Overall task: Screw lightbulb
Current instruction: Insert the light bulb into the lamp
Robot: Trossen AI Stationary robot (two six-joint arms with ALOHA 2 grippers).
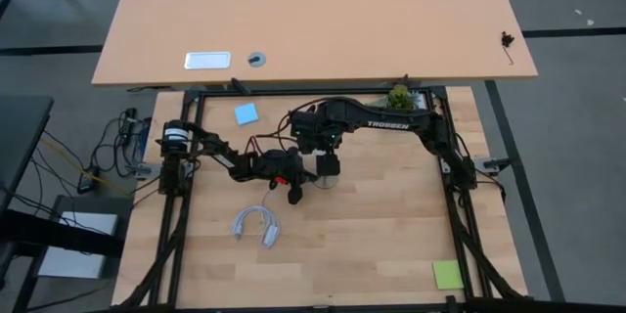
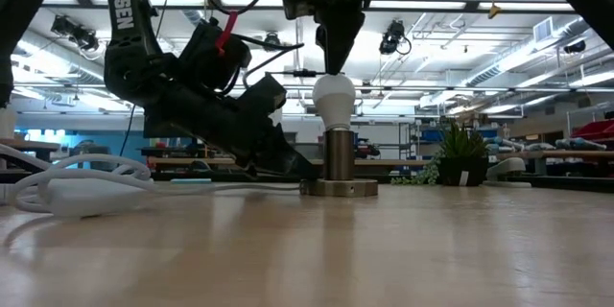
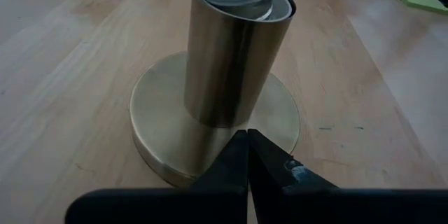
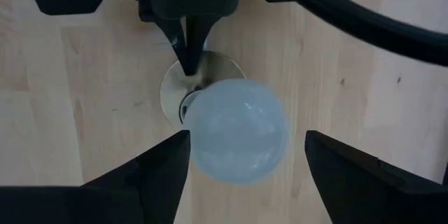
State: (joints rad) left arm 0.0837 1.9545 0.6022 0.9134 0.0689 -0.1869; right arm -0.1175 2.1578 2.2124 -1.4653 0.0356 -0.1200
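bulb [image 2: 333, 99]: is being carried upright in the socket [image 3: 238, 56], which is standing on its round base [image 3: 161, 136] mid-counter [image 1: 372, 225].
right jaws [image 4: 245, 155]: are being held apart directly above the bulb, a finger on each side, not touching it.
left jaws [image 3: 248, 155]: are being kept together, tips pressed on the base's rim.
cord [image 1: 256, 222]: is lying coiled near the left arm.
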